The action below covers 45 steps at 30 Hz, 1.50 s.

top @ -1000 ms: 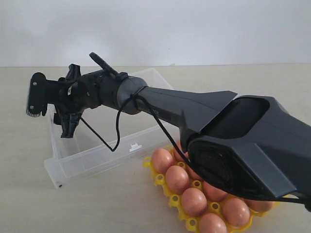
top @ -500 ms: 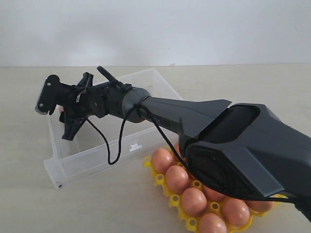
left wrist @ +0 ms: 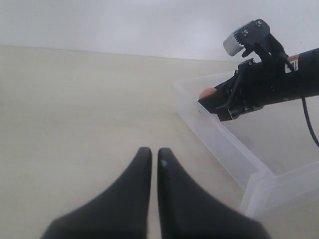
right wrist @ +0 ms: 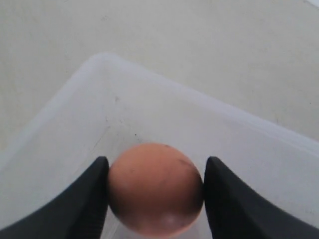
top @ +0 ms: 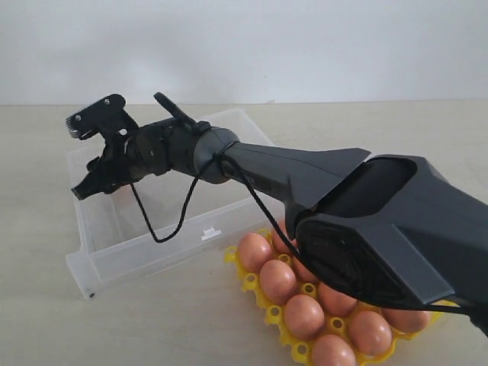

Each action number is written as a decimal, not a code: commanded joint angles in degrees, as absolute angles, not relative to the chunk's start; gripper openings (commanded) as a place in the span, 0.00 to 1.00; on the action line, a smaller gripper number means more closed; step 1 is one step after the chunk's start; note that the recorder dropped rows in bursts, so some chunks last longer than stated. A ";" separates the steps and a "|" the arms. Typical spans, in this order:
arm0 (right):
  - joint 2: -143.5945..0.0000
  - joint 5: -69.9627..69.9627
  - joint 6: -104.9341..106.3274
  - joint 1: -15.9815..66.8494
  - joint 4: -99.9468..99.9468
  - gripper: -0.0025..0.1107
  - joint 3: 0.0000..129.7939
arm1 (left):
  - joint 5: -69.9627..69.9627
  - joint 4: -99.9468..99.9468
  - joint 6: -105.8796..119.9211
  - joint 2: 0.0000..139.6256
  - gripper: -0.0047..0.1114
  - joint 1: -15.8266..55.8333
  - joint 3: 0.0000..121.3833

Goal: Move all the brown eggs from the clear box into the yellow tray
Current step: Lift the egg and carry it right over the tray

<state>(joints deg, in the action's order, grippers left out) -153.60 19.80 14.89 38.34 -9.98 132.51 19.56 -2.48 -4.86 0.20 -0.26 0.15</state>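
One brown egg point(right wrist: 155, 188) sits between the two black fingers of my right gripper point(right wrist: 157, 160), which is shut on it. The pair hangs over the far left corner of the clear box point(top: 145, 244), a little above its floor. From the left wrist view the same egg point(left wrist: 208, 92) peeks out orange at the right gripper's point(left wrist: 214, 103) tip. Several brown eggs point(top: 278, 280) fill the yellow tray point(top: 250, 283) at the front, partly hidden by the right arm. My left gripper point(left wrist: 151, 152) is shut and holds nothing, over bare table left of the box.
The right arm point(top: 305, 179) stretches diagonally across the box and tray, with a black cable point(top: 156, 229) looping down into the box. The box wall point(left wrist: 224, 144) stands just right of the left gripper. A pale wall closes the back of the table.
My right gripper has closed on the egg. Its wrist has rolled, swinging the camera from the left side to the top, and the fingers have come down a little.
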 commanded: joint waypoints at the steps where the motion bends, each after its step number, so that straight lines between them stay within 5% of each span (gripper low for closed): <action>1: -150.23 19.31 8.11 38.82 -10.12 0.02 132.25 | 19.29 -2.34 -4.93 0.00 0.08 -0.43 0.00; 21: -139.31 9.46 5.78 41.87 -10.20 0.02 127.07 | 19.29 -2.34 -4.93 0.00 0.08 -0.43 0.00; 27: -127.06 -6.82 4.11 42.66 -10.20 0.02 109.75 | 19.29 -2.34 -4.93 0.00 0.08 -0.43 0.00; 33: -107.42 -32.96 0.64 42.80 -10.20 0.02 74.54 | 19.29 -2.34 -4.93 0.00 0.08 -0.43 0.00; 39: -90.44 -39.71 -3.57 30.54 -8.13 0.02 47.79 | 19.29 -2.34 -4.93 0.00 0.08 -0.43 0.00; 45: -81.30 -30.90 -18.19 8.55 1.17 0.02 43.37 | 19.29 -2.34 -4.93 0.00 0.08 -0.43 0.00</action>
